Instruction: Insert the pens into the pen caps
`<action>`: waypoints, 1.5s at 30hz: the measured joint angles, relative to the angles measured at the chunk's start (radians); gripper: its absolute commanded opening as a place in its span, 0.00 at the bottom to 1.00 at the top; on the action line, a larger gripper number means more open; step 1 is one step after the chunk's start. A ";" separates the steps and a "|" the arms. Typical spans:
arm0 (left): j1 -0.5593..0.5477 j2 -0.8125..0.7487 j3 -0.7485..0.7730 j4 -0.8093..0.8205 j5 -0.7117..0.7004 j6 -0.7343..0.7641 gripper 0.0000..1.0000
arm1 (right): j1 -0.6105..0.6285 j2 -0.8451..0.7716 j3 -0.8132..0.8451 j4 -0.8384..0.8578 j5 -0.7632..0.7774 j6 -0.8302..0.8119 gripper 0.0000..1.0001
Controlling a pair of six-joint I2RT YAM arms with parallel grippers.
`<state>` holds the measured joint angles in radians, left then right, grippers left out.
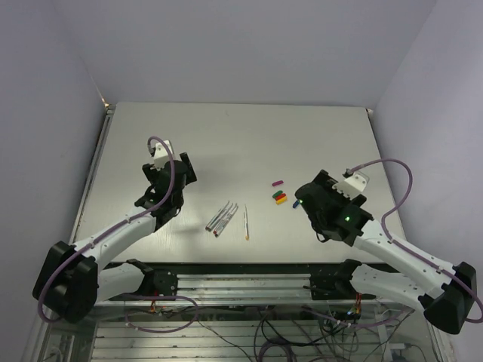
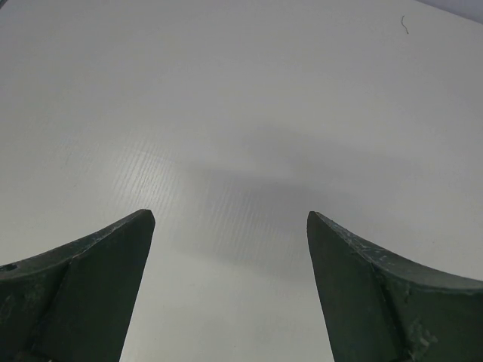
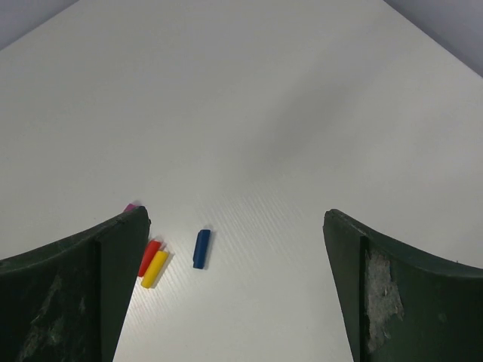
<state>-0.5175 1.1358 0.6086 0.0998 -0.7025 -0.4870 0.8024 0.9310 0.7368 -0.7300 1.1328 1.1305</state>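
The magenta cap [image 3: 130,207] barely peeks from behind a finger [image 3: 75,286] of the right jaws, which gape wide and empty near the pen caps [image 1: 279,196]. The blue cap [image 3: 201,248], red cap [image 3: 149,257] and yellow cap [image 3: 155,268] lie in plain sight. The pens [image 1: 223,218] rest mid-counter, their tip colours too small to tell. The left jaws spread wide, holding nothing, over the pale, faintly ribbed counter [image 1: 226,136]. The walls [image 1: 45,75] are plain lilac-grey.

A white table [image 1: 241,136] sits between grey walls [image 1: 45,113], bearing what may be a thread [image 2: 405,25].
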 measured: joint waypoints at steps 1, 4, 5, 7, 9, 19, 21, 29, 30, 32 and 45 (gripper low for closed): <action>0.000 0.001 0.000 0.000 0.000 0.000 0.93 | 0.000 -0.002 0.000 -0.001 0.001 -0.001 1.00; 0.000 0.010 0.001 0.000 0.000 0.000 0.93 | 0.000 -0.026 -0.007 0.025 0.000 -0.031 1.00; 0.000 0.015 0.002 -0.001 0.000 0.000 0.93 | 0.000 -0.043 -0.016 0.045 0.000 -0.049 1.00; 0.000 0.023 0.006 -0.004 -0.001 0.000 0.93 | 0.000 -0.080 -0.038 0.085 0.000 -0.082 1.00; 0.000 0.024 0.006 -0.007 -0.004 0.000 0.93 | 0.000 -0.119 -0.065 0.124 0.000 -0.120 1.00; 0.000 0.021 0.006 0.017 -0.033 -0.036 0.93 | 0.000 -0.249 -0.159 0.324 -0.050 -0.343 1.00; 0.000 0.034 0.020 0.011 -0.041 -0.051 0.93 | 0.000 -0.301 -0.189 0.351 -0.051 -0.351 1.00; 0.000 0.215 0.317 -0.207 -0.046 -0.079 0.93 | 0.000 -0.440 -0.263 0.433 -0.035 -0.388 1.00; 0.000 0.230 0.330 -0.219 -0.047 -0.080 0.93 | 0.000 -0.441 -0.268 0.443 -0.034 -0.394 1.00; 0.000 0.248 0.328 -0.248 -0.044 -0.081 0.93 | 0.000 -0.433 -0.278 0.466 -0.033 -0.419 0.90; -0.012 0.259 0.313 -0.254 0.147 0.049 0.93 | 0.000 -0.148 -0.188 0.463 0.026 -0.387 0.72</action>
<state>-0.5297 1.3952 0.9215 -0.1547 -0.5552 -0.4381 0.8024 0.7834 0.5491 -0.2672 1.1584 0.7433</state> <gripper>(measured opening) 0.934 0.762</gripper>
